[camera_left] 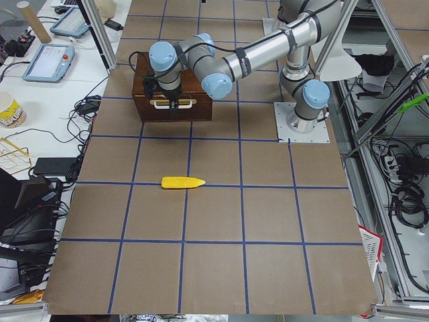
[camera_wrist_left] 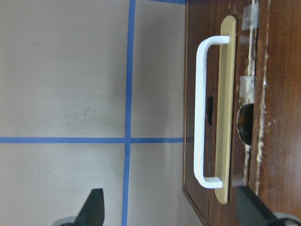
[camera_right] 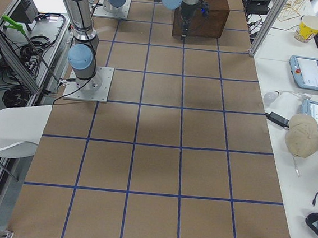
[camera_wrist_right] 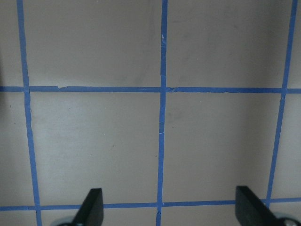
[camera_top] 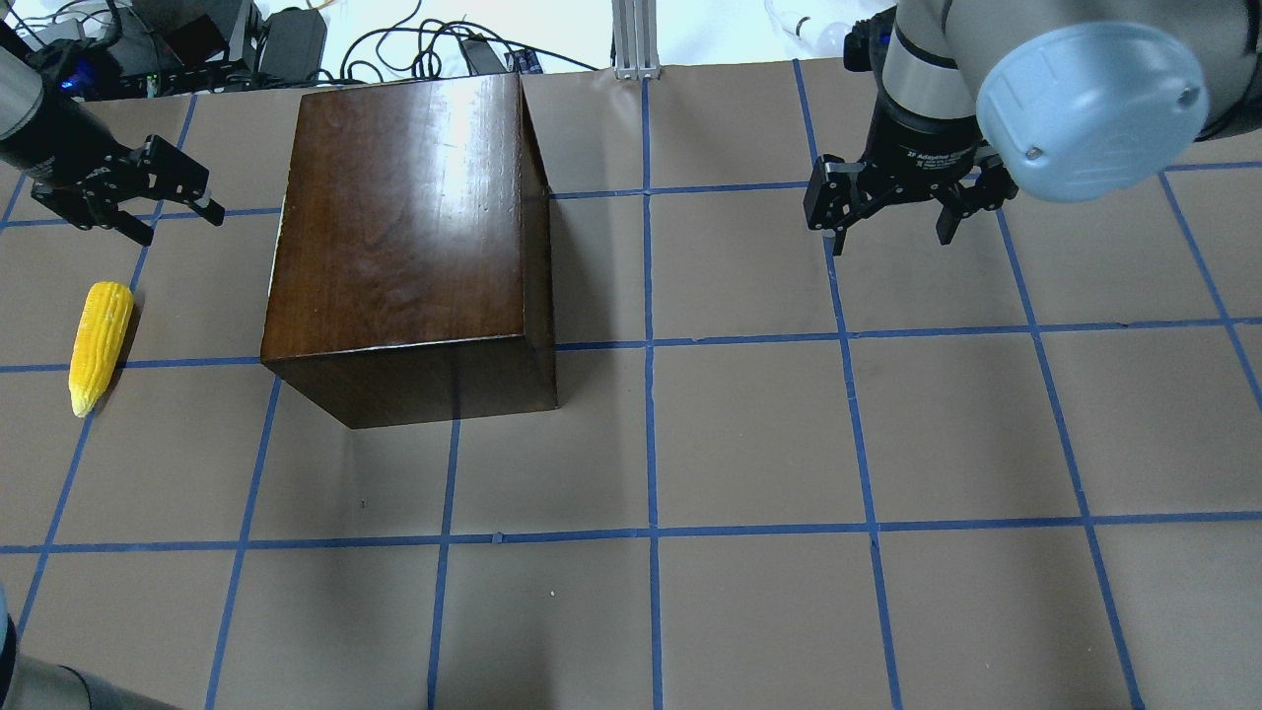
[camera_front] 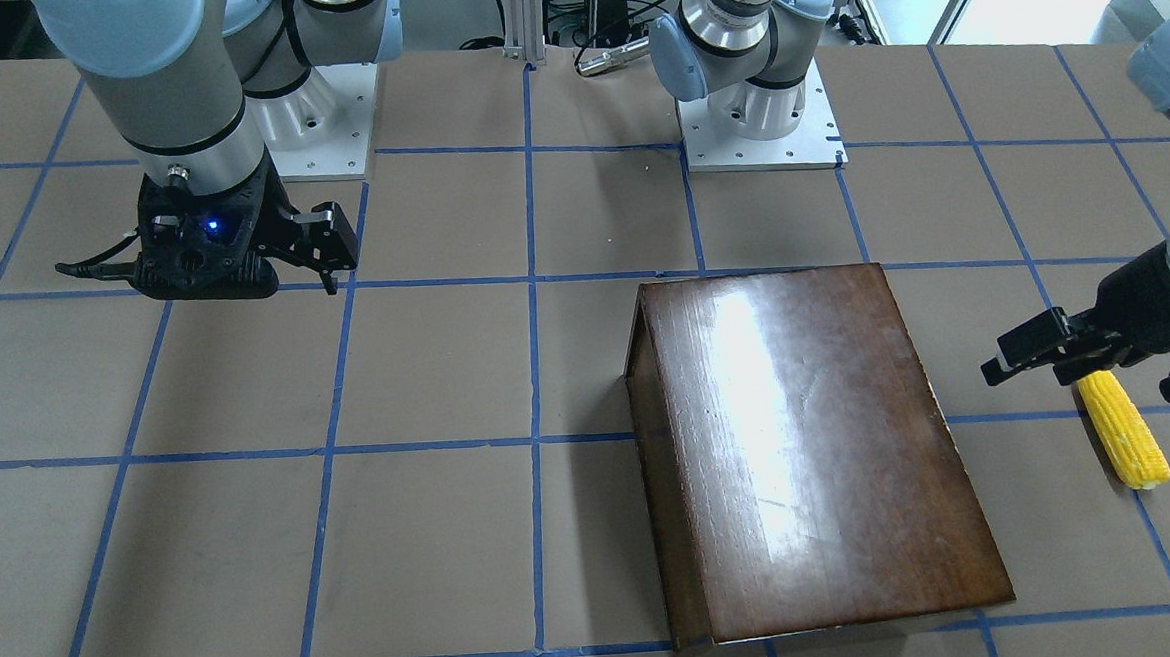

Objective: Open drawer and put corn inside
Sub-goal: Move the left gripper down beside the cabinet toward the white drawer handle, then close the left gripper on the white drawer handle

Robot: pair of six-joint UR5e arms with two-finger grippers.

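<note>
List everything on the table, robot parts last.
table: one, brown, under everything.
tape: many strips, blue, a grid across the table.
cabinet: one, glossy dark brown, on the robot's left half of the table.
drawer: one, dark-brown front, shut in the cabinet's end that faces the corn.
handle: one, white, on the drawer front.
corn: one, yellow, lying on the table to the robot's left of the cabinet.
left arm: one, silver and pale blue, reaching to the drawer end.
right arm: one, silver and pale blue, over the right half.
left gripper: one, black, open, near the drawer front.
right gripper: one, black, open, over bare table.
</note>
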